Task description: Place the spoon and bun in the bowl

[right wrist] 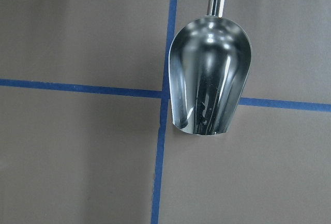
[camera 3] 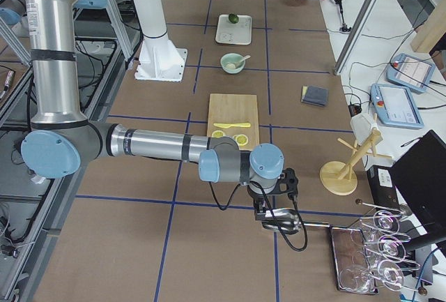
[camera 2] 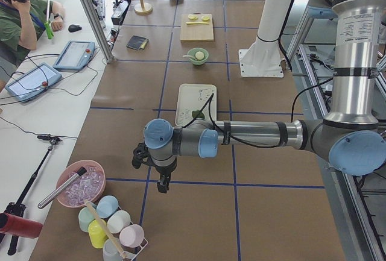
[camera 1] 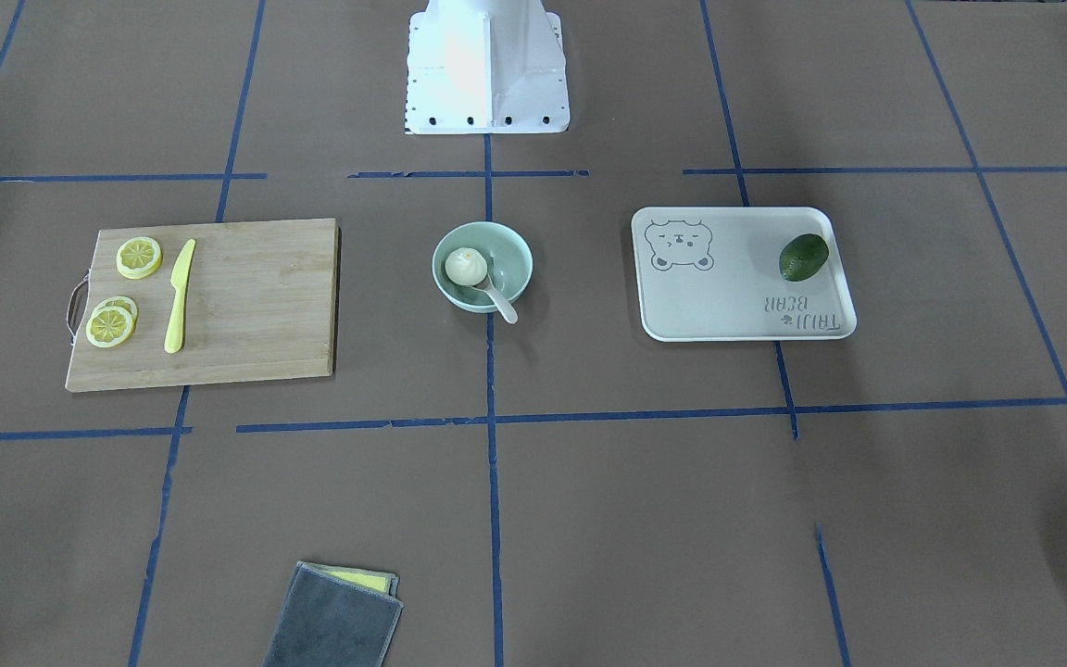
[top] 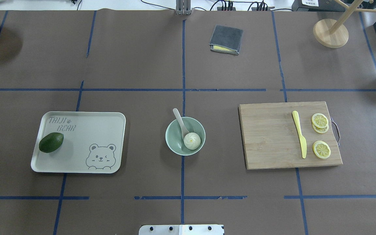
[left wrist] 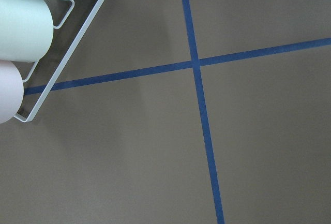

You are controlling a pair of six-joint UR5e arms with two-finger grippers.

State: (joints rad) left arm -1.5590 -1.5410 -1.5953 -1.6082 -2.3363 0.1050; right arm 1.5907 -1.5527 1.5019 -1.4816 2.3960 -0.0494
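The pale mint-green bowl point(camera 1: 517, 252) point(top: 173, 134) stands at the table's centre. The white bun point(camera 1: 465, 266) point(top: 192, 141) lies inside it. The white spoon point(camera 1: 503, 304) point(top: 178, 118) rests with its scoop in the bowl and its handle over the rim. The bowl also shows small in the side views point(camera 2: 202, 57) point(camera 3: 226, 64). My left gripper point(camera 2: 163, 187) hangs far from the bowl, near a cup rack. My right gripper point(camera 3: 270, 214) hangs at the other end, over a metal scoop. I cannot tell whether either gripper is open or shut.
A wooden cutting board point(top: 273, 137) holds lemon slices point(top: 321, 149) and a yellow knife point(top: 299, 133). A white bear-print tray point(top: 86, 130) holds a dark green fruit point(top: 51, 142). A grey cloth point(top: 226, 39) lies at the far side. A metal scoop point(right wrist: 209, 79) and cups point(left wrist: 20, 27) lie below the wrists.
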